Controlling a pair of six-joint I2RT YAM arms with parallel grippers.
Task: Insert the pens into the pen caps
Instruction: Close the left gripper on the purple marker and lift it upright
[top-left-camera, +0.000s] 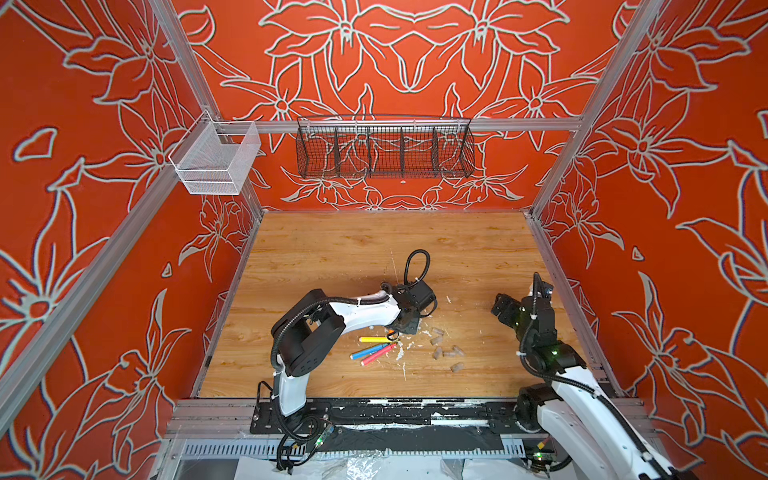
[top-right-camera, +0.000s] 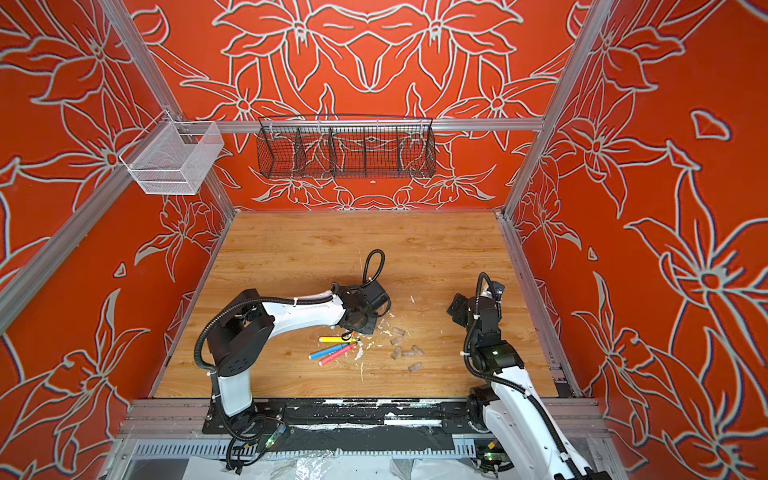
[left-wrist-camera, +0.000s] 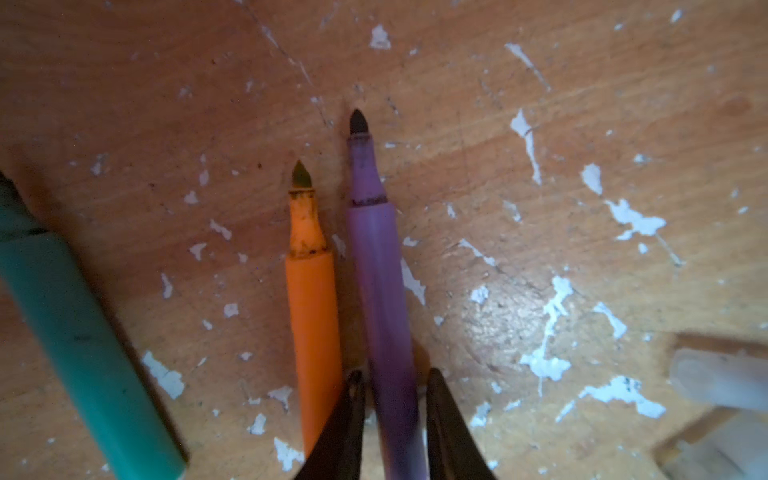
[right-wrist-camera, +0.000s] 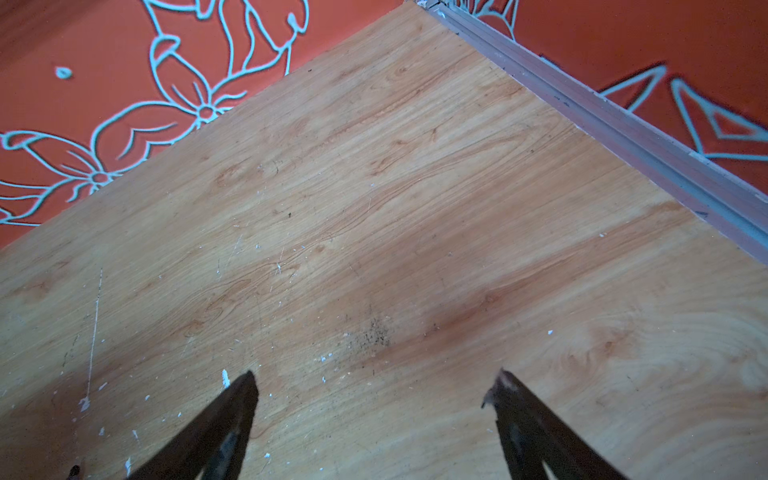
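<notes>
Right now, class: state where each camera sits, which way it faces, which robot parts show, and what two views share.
Top views: high in front, looking down on the table; left arm and right arm show.
Left wrist: on its arm, facing down; left claw around the purple pen.
Right wrist: on its arm, facing a table corner; right claw open.
Shared: both top views show nearly the same scene.

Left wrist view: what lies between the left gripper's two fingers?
The purple pen lies between the left gripper's fingers, which look closed on its barrel; the orange pen lies just outside them. The left wrist view shows it.
</notes>
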